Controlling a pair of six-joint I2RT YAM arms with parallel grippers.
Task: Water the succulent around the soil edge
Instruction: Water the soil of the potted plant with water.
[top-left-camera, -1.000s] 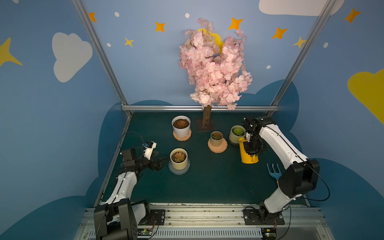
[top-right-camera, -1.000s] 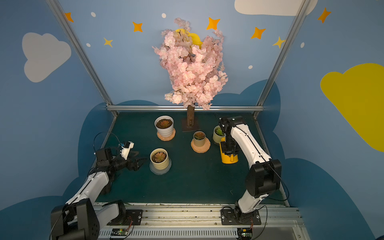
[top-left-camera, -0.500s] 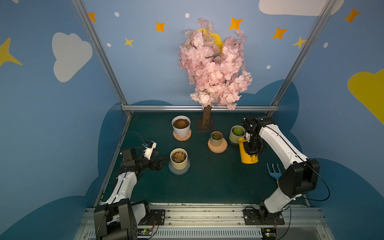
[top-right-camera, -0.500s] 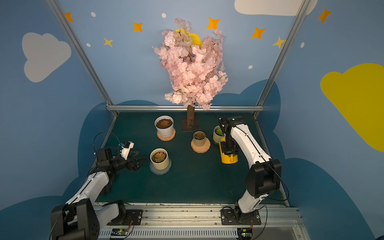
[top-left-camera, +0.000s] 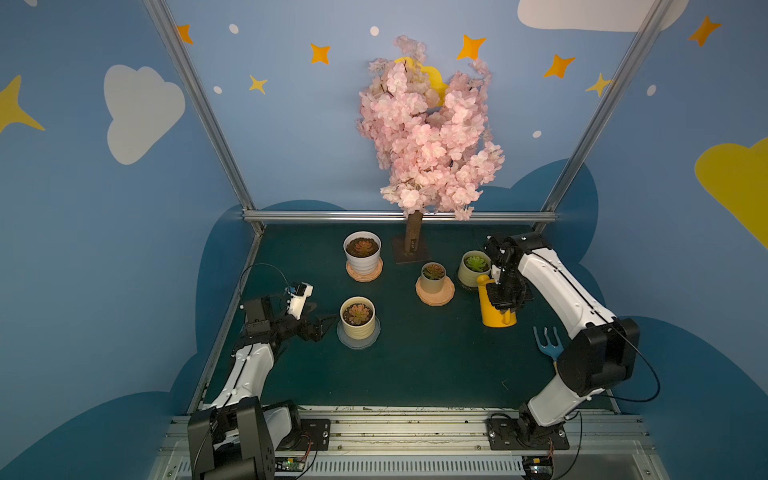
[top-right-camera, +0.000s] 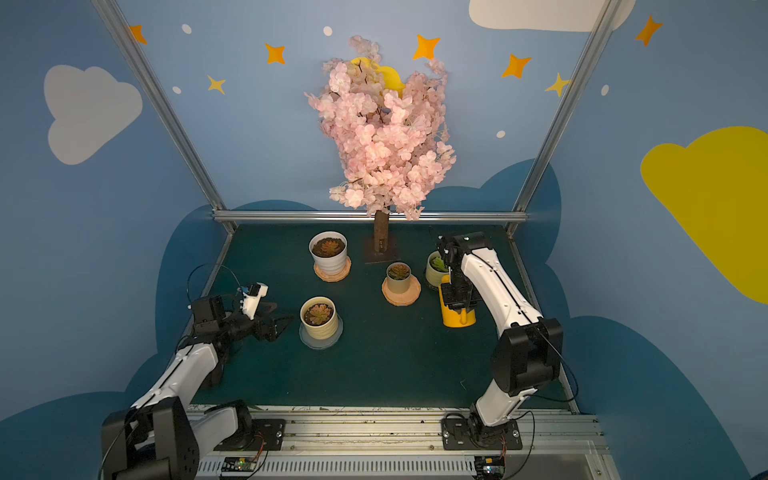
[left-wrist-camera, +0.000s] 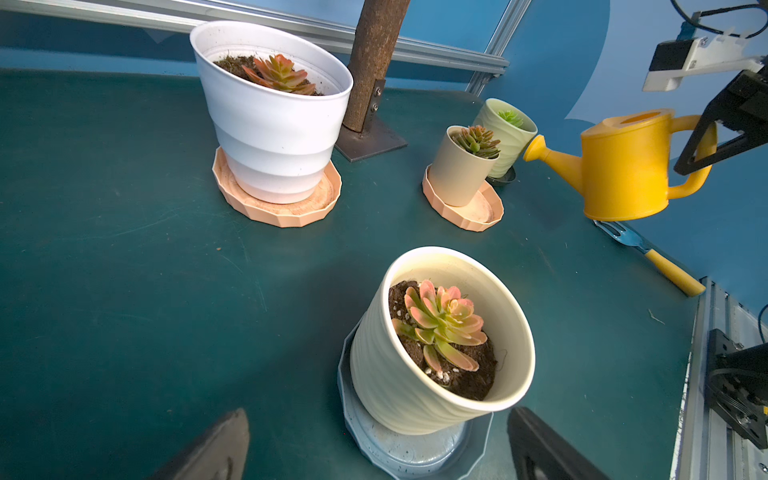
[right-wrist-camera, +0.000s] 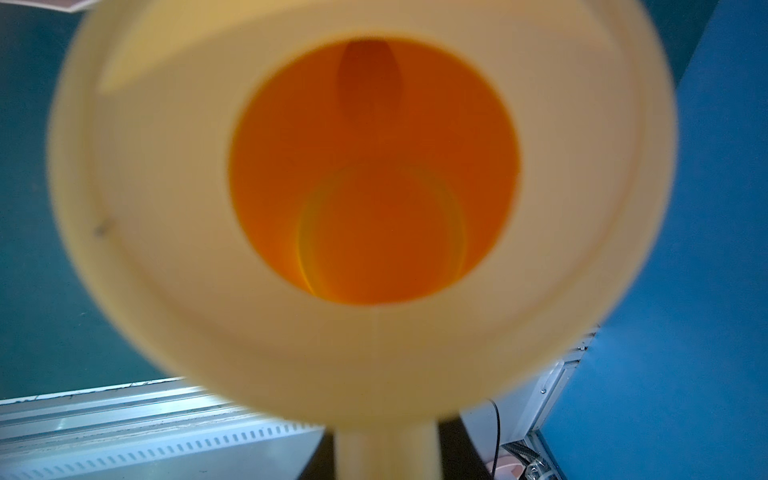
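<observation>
Four potted succulents, one watering can, two arms: pouring not yet begun.

At left, the left gripper (top-left-camera: 328, 322) stood with jaws wide apart just beside the cream pot (top-left-camera: 358, 331), probably ready to steady it; then came the white pot (top-left-camera: 362, 259), one blossom tree (top-left-camera: 428, 137), the beige pot (top-left-camera: 432, 284) and, far right, the pale green pot (top-left-camera: 466, 275) holding the likely target succulent (top-left-camera: 476, 262). The right gripper (top-left-camera: 508, 307) was clamped on the handle of the yellow watering can (top-left-camera: 490, 318), holding it nearly level, spout just beside that pot's rim, so nothing spilled early. One garden fork (top-left-camera: 547, 341) lay unused, near right.
</observation>
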